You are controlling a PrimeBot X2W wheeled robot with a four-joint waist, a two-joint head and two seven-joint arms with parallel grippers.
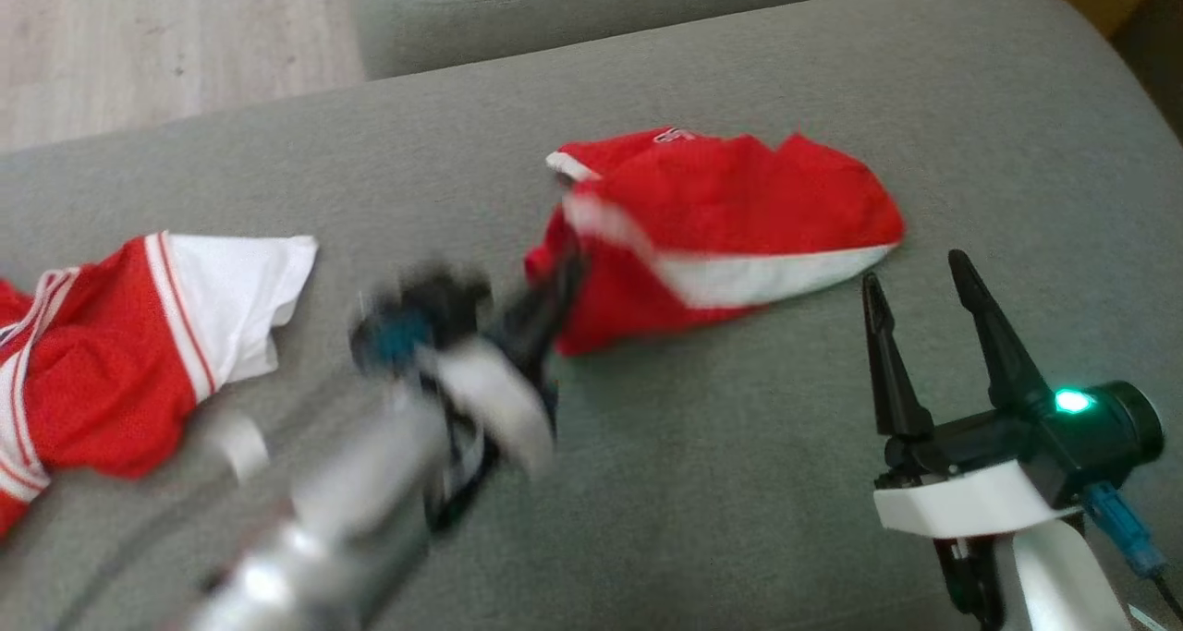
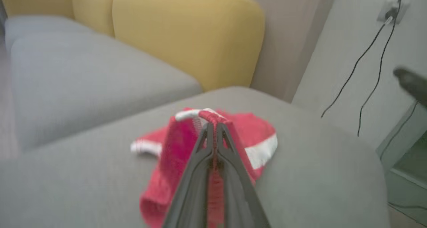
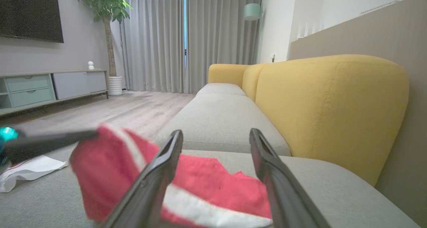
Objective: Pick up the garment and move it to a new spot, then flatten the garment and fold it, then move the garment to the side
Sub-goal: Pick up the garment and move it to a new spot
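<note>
Soft even light, left gripper (image 1: pixel 561 285) motion-blurred, left wrist view hazy

The left gripper (image 1: pixel 557 285), at the garment's (image 1: pixel 739 197) left edge, is badly blurred along with its arm, and so is the cloth it pinches there. The white mark (image 1: pixel 673 135) on the garment's far edge is too small to read. Well left of the garment, a red and white shirt (image 1: pixel 111 354) is cut off by the head view's left edge. In the left wrist view, the fingers (image 2: pixel 190 183) cover the garment's middle. In the right wrist view, its near part runs off the bottom edge.
</note>
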